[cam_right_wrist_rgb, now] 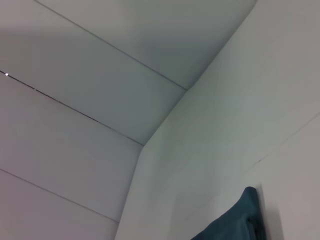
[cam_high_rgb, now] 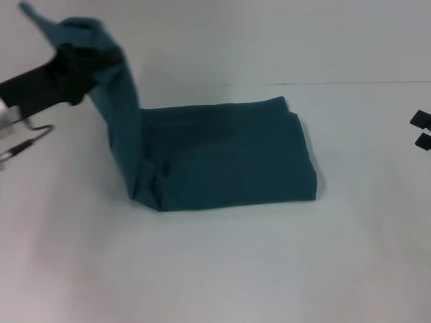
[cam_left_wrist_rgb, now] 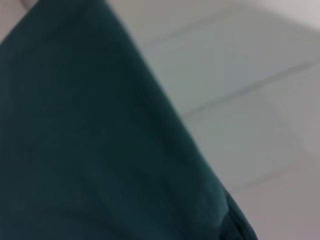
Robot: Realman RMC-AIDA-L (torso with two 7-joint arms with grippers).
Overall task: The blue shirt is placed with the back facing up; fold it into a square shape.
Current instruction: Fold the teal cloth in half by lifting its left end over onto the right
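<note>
The blue shirt lies folded into a rough rectangle in the middle of the white table, plain side up. From its left end a strip of the cloth rises steeply to the upper left. My left gripper is shut on the top of that strip, well above the table. Teal cloth fills most of the left wrist view. My right gripper shows only as two dark tips at the right edge, away from the shirt. A corner of the shirt shows in the right wrist view.
Bare white table surface surrounds the shirt on all sides. A pale wall rises behind the table. Cables hang from my left arm at the left edge.
</note>
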